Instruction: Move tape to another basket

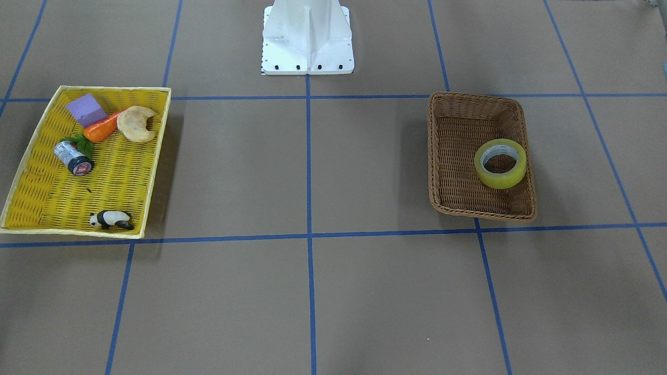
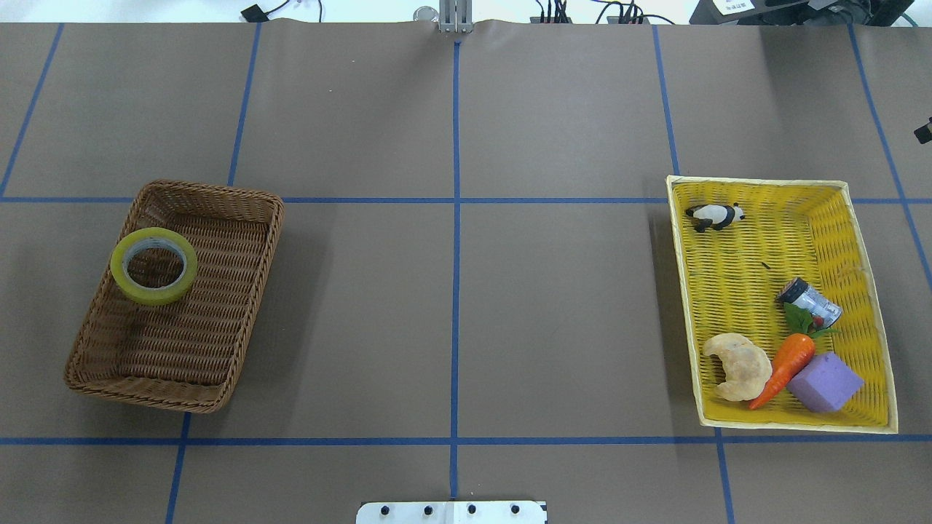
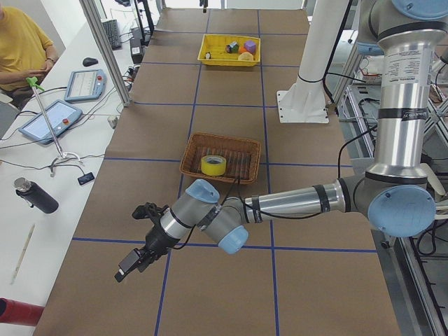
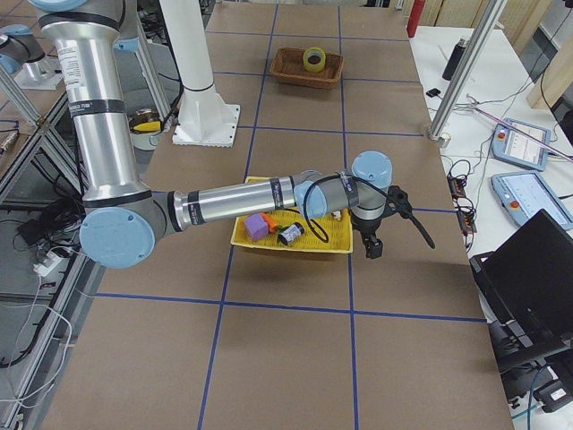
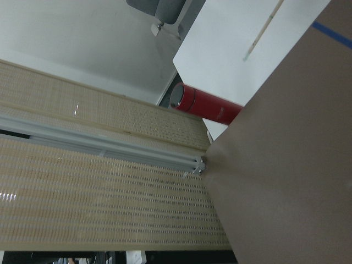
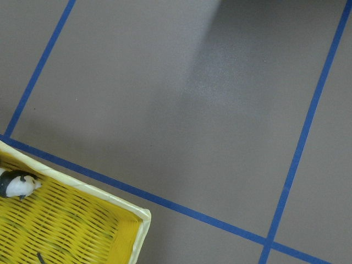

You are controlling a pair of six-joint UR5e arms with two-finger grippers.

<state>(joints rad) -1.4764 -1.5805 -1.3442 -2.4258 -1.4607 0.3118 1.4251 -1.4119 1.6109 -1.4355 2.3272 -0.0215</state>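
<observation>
Left gripper [image 3: 143,252]: hanging low over bare table at the near end of the left side view, well apart from both containers; whether its jaws are apart or together cannot be told.
Step in hand: judging by the layout, either nothing has begun or the tape is already delivered; the pictures are not settling which.
Next move: if the tape is to go, the left arm is needing to travel to the brown basket.
Basket [image 2: 240,291]: lying on the robot's left, holding only the tape [image 2: 153,265], leaning against one long wall.
Yellow tray [image 2: 866,306]: holding a panda figure [image 2: 715,215], small can [image 2: 810,300], carrot [image 2: 786,366], pastry [image 2: 739,366], purple block [image 2: 825,383].
Right gripper [image 4: 374,240]: hovering just beside the tray; closure cannot be told.
</observation>
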